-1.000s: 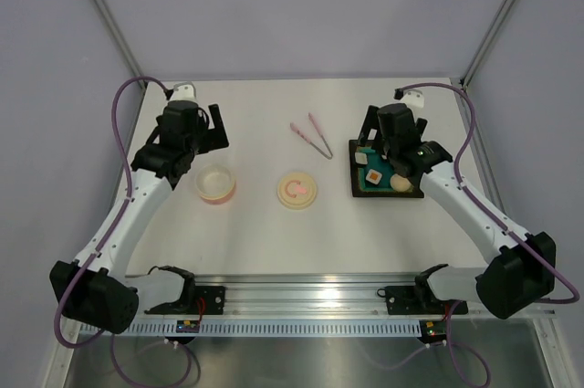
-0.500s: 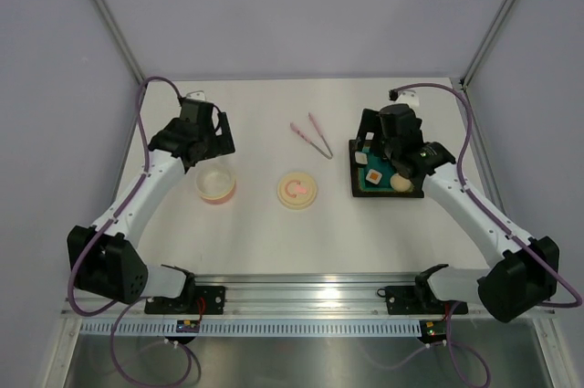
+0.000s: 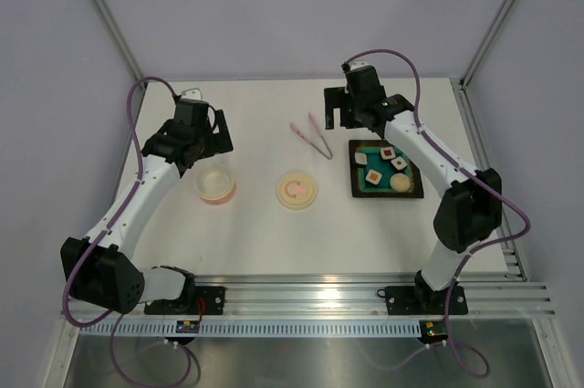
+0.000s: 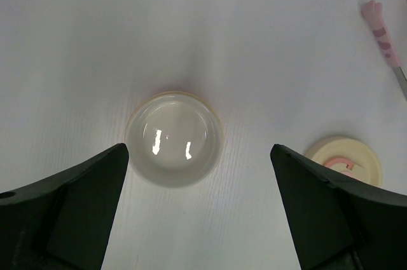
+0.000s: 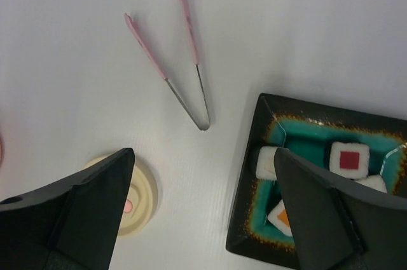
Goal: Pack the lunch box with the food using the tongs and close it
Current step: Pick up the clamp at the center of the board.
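Observation:
The pale-pink lunch box [image 3: 216, 185] [image 4: 173, 138] sits empty on the left of the table. My left gripper [image 3: 219, 135] [image 4: 198, 149] hovers open just behind and above it. The slim pink tongs [image 3: 312, 135] [image 5: 172, 60] [image 4: 385, 35] lie flat near the table's middle back. Open and holding nothing, my right gripper [image 3: 336, 112] [image 5: 203, 152] hangs above the table just right of the tongs. The food [image 3: 388, 162] [image 5: 349, 157], white squares with orange-red centres and a cream lump, lies on the dark teal tray [image 3: 358, 189] [image 5: 248, 219].
The flat cream lid [image 3: 297, 191] [image 4: 344, 159] [image 5: 137, 197] with a pink curl lies between the lunch box and the tray. Grey enclosure walls stand left, right and behind. A metal rail runs along the near edge.
My right arm has swung from over the tray toward the back and left, ending beside the tongs. The left gripper shifted slightly over the lunch box. Both stayed open.

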Available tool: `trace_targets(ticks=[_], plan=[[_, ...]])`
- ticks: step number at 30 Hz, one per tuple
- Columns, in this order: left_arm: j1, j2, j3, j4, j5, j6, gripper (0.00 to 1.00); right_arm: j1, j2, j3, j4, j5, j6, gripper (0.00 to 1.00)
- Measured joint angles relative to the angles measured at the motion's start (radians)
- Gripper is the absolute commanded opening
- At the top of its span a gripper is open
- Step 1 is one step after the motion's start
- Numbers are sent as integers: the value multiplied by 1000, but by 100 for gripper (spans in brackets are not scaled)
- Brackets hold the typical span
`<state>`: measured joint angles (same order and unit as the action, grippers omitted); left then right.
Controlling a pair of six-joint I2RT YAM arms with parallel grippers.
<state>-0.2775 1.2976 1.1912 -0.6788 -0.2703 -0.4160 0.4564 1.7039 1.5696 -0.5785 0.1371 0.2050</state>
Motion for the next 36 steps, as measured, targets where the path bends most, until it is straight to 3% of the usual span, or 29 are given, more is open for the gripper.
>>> trace_targets(ticks=[7, 20, 27, 35, 36], plan=[[0, 0, 0, -3, -3, 0, 99, 20, 183, 68, 16, -17, -60, 99], [0, -57, -5, -26, -27, 0, 99, 35, 561, 359, -26, -17, -129, 100], [0, -78, -26, -37, -38, 0, 99, 35, 666, 416, -57, -29, -182, 99], [0, -79, -37, -39, -38, 0, 99, 35, 695, 436, -56, -68, -214, 85], [0, -80, -37, -38, -38, 0, 99, 35, 696, 436, -56, -74, -214, 79]])
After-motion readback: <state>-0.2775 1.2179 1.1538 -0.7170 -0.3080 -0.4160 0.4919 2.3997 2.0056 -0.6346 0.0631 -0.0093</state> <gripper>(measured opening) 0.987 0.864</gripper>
